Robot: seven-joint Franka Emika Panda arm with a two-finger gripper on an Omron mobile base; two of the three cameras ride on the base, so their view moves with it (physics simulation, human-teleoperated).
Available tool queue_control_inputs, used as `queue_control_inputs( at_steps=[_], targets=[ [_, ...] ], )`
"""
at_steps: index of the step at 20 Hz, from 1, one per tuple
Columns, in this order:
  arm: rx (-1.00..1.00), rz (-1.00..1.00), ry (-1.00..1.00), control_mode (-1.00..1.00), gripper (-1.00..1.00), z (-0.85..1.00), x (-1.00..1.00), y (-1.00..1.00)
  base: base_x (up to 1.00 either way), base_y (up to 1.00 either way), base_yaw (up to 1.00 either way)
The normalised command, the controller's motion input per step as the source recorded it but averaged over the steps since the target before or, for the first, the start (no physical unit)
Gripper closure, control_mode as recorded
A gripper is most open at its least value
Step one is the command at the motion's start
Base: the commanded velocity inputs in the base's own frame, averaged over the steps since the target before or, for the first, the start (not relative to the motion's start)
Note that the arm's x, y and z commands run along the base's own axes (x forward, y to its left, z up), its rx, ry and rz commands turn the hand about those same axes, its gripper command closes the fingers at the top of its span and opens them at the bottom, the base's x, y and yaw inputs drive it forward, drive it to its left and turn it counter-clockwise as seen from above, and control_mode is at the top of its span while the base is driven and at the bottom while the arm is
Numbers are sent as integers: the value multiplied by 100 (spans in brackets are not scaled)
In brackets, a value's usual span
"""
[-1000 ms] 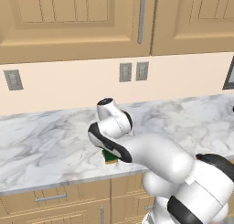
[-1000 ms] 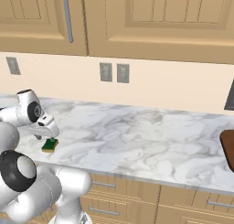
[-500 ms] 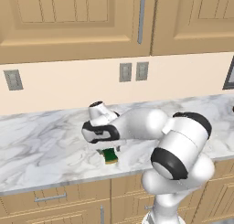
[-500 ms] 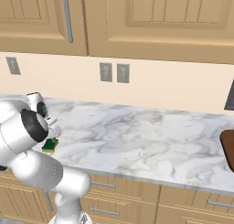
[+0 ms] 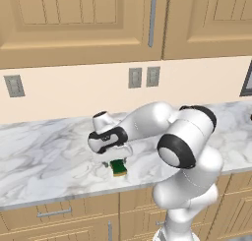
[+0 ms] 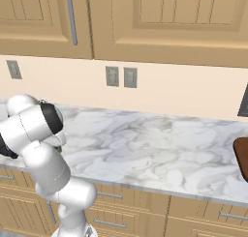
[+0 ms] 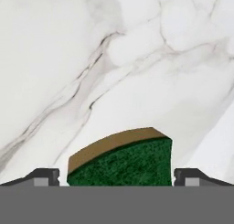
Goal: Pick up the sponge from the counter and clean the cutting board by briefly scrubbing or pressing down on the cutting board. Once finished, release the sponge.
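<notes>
Sponge (image 5: 118, 167) sits on the counter (image 5: 44, 161) close to its front edge, green face up w/ yellow layer showing at the side. Gripper (image 7: 116, 176) is right over it, pointing down; in hand view the sponge (image 7: 121, 160) lies between the two fingertips (image 7: 43, 176), one each side, tips about at its ends. Can't tell if they're pressing it or just straddling. Cutting board (image 6: 241, 156) is well apart, at the counter's far right end in right base view.

Arm bent low, gripper (image 7: 116, 176) fingers spread apart.
</notes>
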Motion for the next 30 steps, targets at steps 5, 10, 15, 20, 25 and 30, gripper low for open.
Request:
queue_control_inputs(
  at_steps=[5, 10, 15, 20, 25, 30],
  targets=[
    [1, 0, 0, -100, -100, -19, -3, 0, 0, 0, 0],
    [3, 0, -5, -100, -100, -5, -16, -8, 0, 0, 0],
    [6, 0, -9, -100, -100, -1, -22, -17, 0, 0, 0],
    [3, 0, -7, -100, -100, -14, -10, -5, 0, 0, 0],
    [1, 0, -7, -100, -100, -38, 0, 0, 0, 0, 0],
    [0, 0, -3, -100, 100, -18, 0, 0, 0, 0, 0]
  ],
)
